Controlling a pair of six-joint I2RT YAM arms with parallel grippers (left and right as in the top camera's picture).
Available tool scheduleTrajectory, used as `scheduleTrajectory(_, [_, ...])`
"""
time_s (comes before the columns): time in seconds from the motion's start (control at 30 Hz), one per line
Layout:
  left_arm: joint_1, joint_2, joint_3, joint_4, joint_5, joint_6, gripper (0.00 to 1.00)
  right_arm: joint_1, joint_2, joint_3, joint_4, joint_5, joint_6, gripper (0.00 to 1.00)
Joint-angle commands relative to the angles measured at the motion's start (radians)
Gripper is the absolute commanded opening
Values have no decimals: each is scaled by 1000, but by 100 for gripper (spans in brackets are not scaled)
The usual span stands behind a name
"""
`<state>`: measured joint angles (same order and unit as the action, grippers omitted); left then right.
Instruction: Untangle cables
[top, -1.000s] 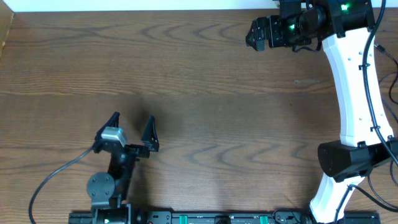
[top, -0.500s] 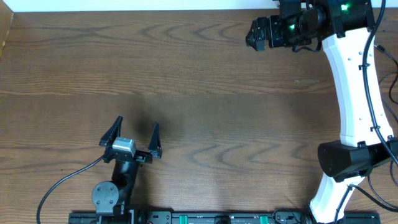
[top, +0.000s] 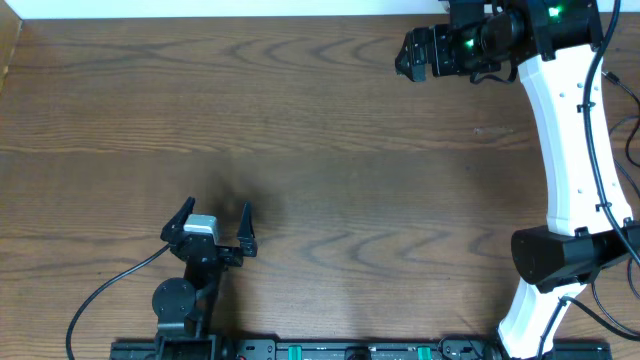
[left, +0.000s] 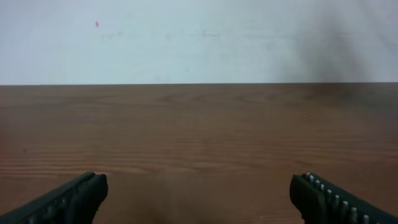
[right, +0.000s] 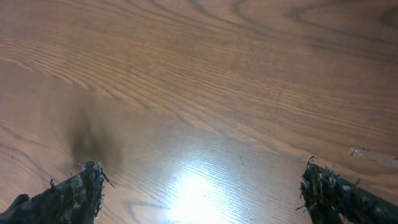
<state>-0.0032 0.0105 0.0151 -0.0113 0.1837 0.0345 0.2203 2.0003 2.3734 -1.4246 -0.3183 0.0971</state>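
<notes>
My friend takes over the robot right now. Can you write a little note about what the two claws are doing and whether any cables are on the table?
Left gripper: open, empty, by the near left part of the brown wooden table.
Right gripper: open, empty, above the far right part.
Cables: some show beside the arms in the overhead view. The thin black wire curving beside the left arm is the arm's own.
Done: cannot tell.
Left: nothing to untangle is in sight.

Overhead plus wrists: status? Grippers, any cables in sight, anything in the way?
Left gripper open, empty, near front edge. Right gripper open, empty, far back right. Thin cables beside the arms in the overhead view. Nothing in the way.
</notes>
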Motion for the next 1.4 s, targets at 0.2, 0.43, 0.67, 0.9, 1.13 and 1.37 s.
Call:
scheduleTrajectory(0.2, [-3, -9, -11, -51, -21, -13, 98, 10, -2, -1, -2, -2, -9, 99])
scheduleTrajectory(0.43, [-3, -9, -11, -52, -43, -77, 98, 10, -2, -1, -2, -2, -9, 99])
scheduleTrajectory(0.67, [-3, -9, -11, -52, -44, -136, 98, 10, -2, -1, -2, -2, -9, 99])
scheduleTrajectory(0.9, [-2, -9, -11, -53, -47, -213, 99, 10, -2, -1, -2, -2, -8, 99])
scheduleTrajectory(1.13, [-2, -9, -11, -53, -46, -192, 99, 10, -2, -1, -2, -2, -9, 99])
scheduleTrajectory(1.37, [-2, -9, -11, -49, -43, -193, 98, 10, -2, -1, -2, -2, -9, 99])
